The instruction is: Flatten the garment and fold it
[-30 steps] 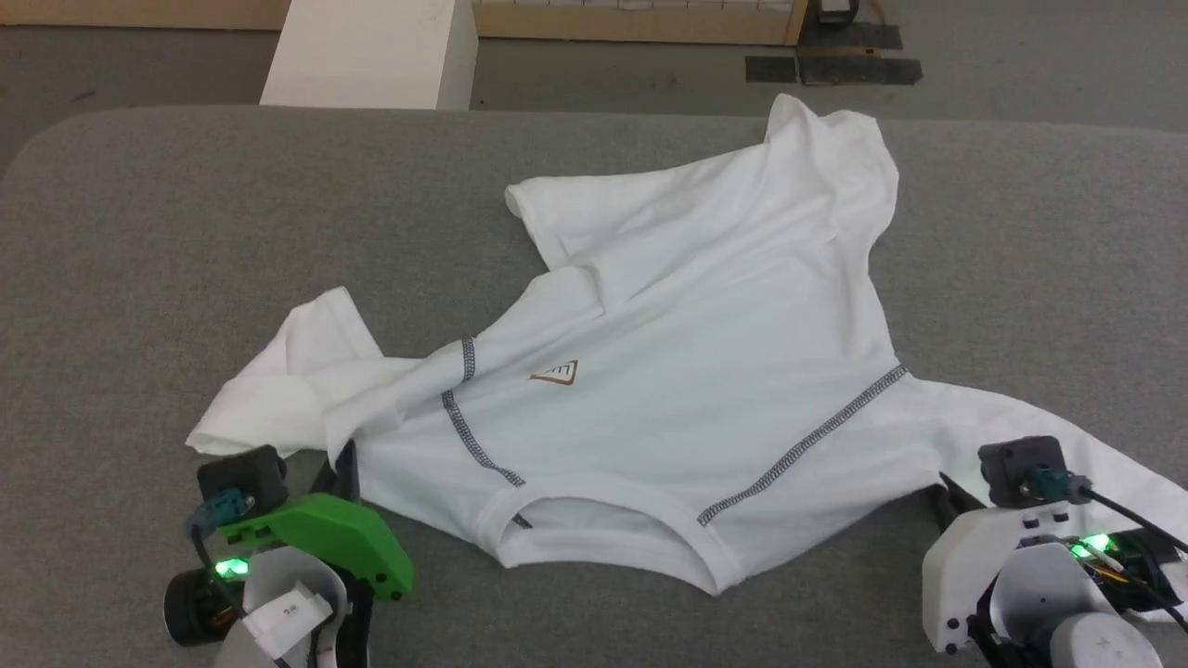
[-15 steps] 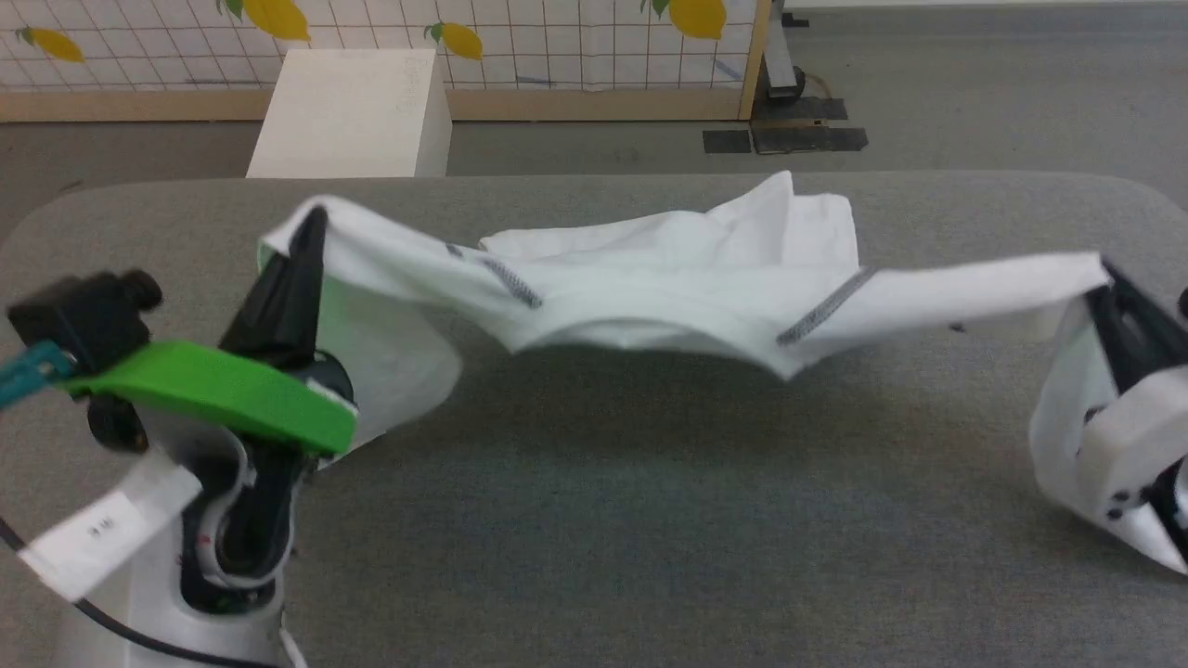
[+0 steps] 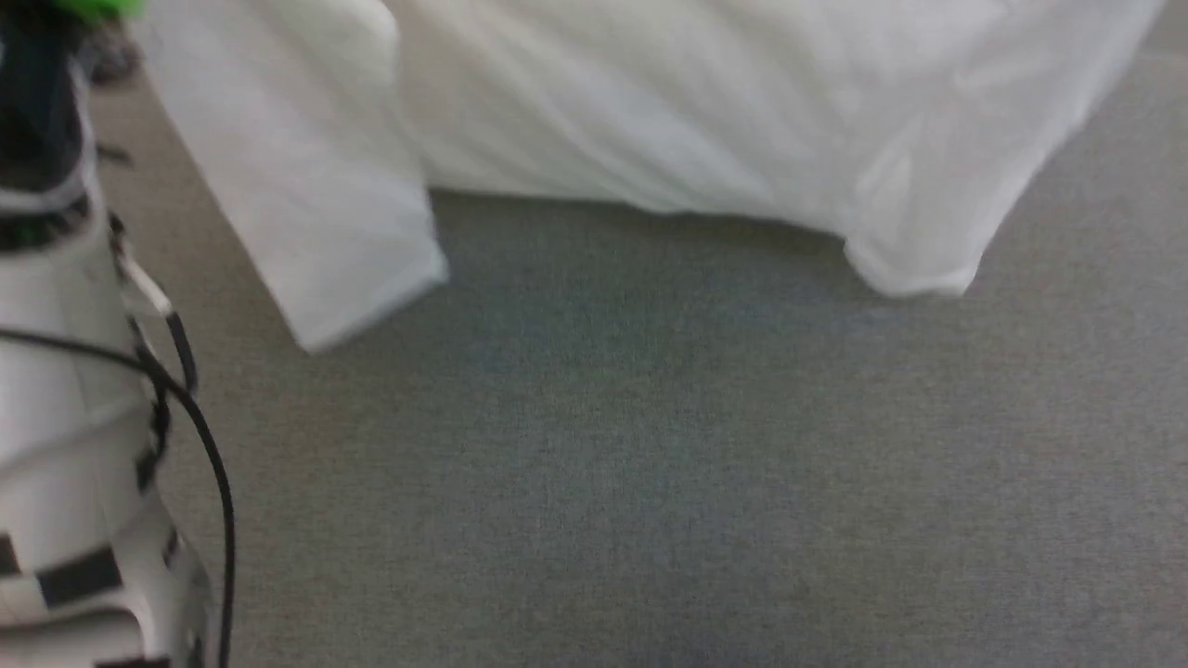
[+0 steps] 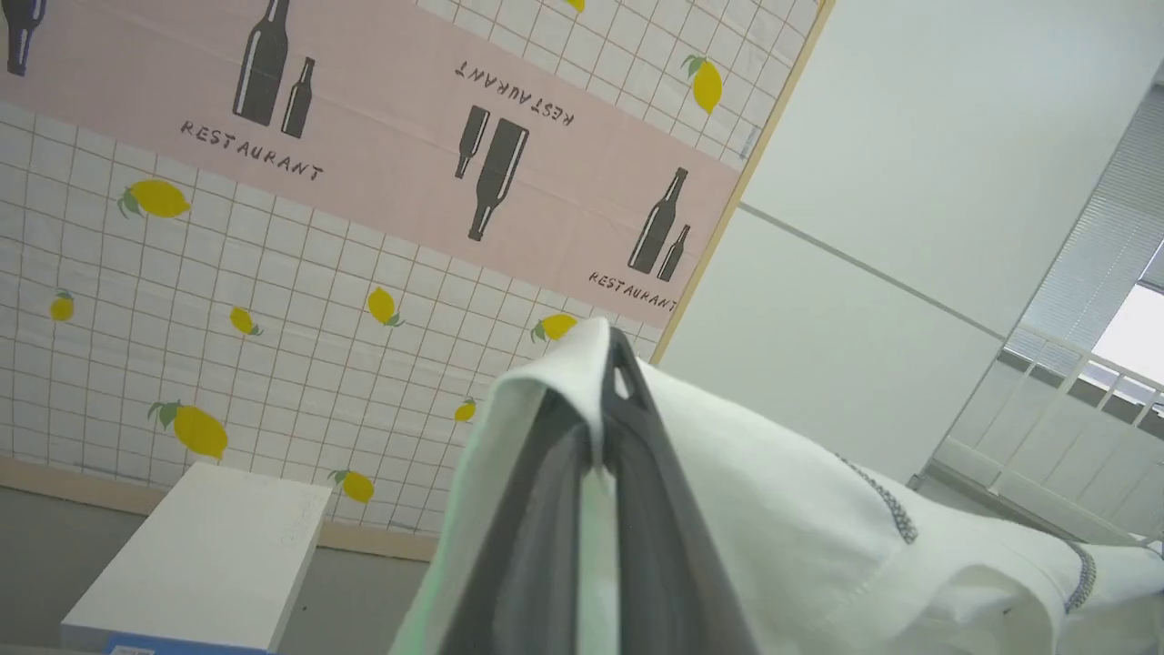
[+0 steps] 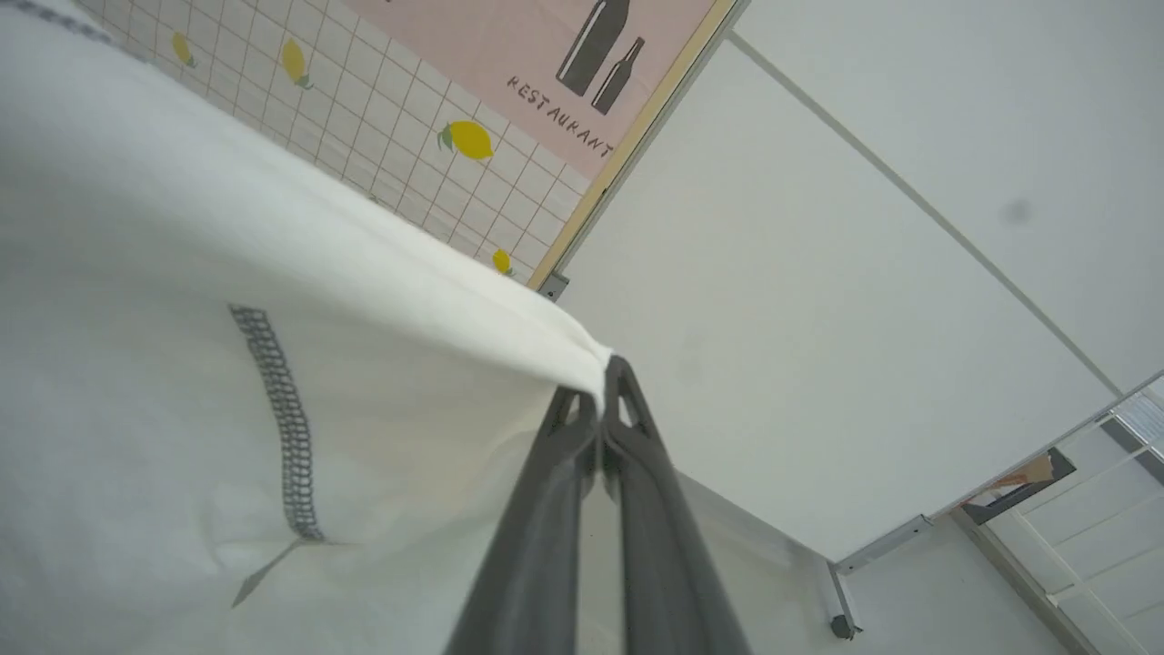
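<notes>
With the left gripper (image 4: 607,382) and right gripper (image 5: 602,391) each clenched on the thin white long-sleeved shirt (image 3: 650,102) above the grey felt table (image 3: 650,464), stretch it taut and lower hem-first.

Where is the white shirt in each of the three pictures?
Head view: the shirt hangs across the top, with the grey table below it.
Left wrist view: lower middle to right, pinched by the left gripper.
Right wrist view: the left half, pinched by the right gripper.
Shared landmark: the lemon-tile wall, behind the shirt in both wrist views.
</notes>
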`<state>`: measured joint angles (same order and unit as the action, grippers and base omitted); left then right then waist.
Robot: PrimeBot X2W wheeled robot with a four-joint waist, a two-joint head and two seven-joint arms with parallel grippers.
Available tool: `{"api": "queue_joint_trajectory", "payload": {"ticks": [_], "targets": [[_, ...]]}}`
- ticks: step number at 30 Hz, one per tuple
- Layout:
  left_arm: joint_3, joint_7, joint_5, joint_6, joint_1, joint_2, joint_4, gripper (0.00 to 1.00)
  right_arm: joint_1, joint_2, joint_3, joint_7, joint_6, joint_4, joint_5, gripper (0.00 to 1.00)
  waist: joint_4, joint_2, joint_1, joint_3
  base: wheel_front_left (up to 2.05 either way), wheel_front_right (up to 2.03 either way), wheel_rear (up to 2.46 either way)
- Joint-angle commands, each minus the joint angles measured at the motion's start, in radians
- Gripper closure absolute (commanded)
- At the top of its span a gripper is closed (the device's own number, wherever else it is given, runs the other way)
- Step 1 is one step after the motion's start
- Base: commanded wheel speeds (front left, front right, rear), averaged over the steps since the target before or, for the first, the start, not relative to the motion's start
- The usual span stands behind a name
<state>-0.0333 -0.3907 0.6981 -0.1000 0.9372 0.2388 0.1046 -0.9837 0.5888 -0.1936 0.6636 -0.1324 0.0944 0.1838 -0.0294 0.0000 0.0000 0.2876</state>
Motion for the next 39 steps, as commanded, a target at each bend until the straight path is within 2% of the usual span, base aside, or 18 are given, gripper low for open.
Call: {"api": "queue_joint_trajectory", "payload": {"ticks": [1,5,11,12,13,17,21,22,25,28,32,39], "targets": [[-0.002,0.012,-0.026,-0.008,0.057,0.017,-0.02,1.0,-0.063,-0.002,-0.013,-0.015,0.002,-0.036,-0.011,1.0,-0.005,0.0,0.0,0.17,0.0,0.0,0.0],[-0.025,0.072,-0.067,-0.032,0.232,0.036,-0.097,1.0,-0.272,-0.031,-0.034,-0.083,0.002,-0.153,-0.061,1.0,-0.013,0.0,0.0,0.265,0.0,0.0,0.0],[-0.093,0.23,-0.082,-0.049,0.453,0.043,-0.195,1.0,-0.53,-0.108,0.001,-0.231,0.002,-0.283,-0.182,1.0,-0.018,0.0,0.0,0.353,0.0,0.0,0.0],[-0.116,0.296,-0.079,-0.038,0.511,0.047,-0.235,1.0,-0.606,-0.14,0.018,-0.305,0.002,-0.32,-0.229,1.0,-0.016,0.0,0.0,0.372,0.0,0.0,0.0],[-0.12,0.31,-0.076,-0.027,0.523,0.052,-0.258,1.0,-0.62,-0.15,0.016,-0.327,0.002,-0.337,-0.24,1.0,-0.015,0.0,0.0,0.375,0.0,0.0,0.0],[-0.113,0.345,-0.086,0.016,0.491,0.073,-0.328,1.0,-0.602,-0.173,0.002,-0.366,0.002,-0.402,-0.235,1.0,-0.004,0.0,0.0,0.372,0.0,0.0,0.0],[-0.101,0.357,-0.089,0.054,0.362,0.077,-0.404,1.0,-0.48,-0.182,-0.026,-0.387,0.002,-0.462,-0.191,1.0,0.006,0.0,0.0,0.336,0.0,0.0,0.0],[-0.066,0.358,-0.121,0.083,0.228,0.087,-0.456,1.0,-0.346,-0.182,-0.046,-0.401,0.002,-0.488,-0.15,1.0,0.013,0.0,0.0,0.29,0.0,0.0,0.0],[-0.023,0.354,-0.162,0.096,0.069,0.093,-0.491,1.0,-0.186,-0.184,-0.052,-0.412,0.002,-0.502,-0.095,1.0,0.02,0.0,0.0,0.228,0.0,0.0,0.0],[0.005,0.344,-0.182,0.103,-0.086,0.091,-0.51,1.0,-0.031,-0.188,-0.048,-0.407,0.002,-0.491,-0.044,1.0,0.026,0.0,0.0,0.164,0.0,0.0,0.0],[0.025,0.318,-0.174,0.091,-0.308,0.057,-0.478,1.0,0.193,-0.19,-0.028,-0.374,0.002,-0.429,0.017,1.0,0.038,0.0,0.0,0.066,0.0,0.0,0.0],[0.039,0.254,-0.133,0.062,-0.65,0.004,-0.335,1.0,0.582,-0.198,0.065,-0.239,0.002,-0.227,0.068,1.0,0.049,0.0,0.0,-0.054,0.0,0.0,0.0]]}}
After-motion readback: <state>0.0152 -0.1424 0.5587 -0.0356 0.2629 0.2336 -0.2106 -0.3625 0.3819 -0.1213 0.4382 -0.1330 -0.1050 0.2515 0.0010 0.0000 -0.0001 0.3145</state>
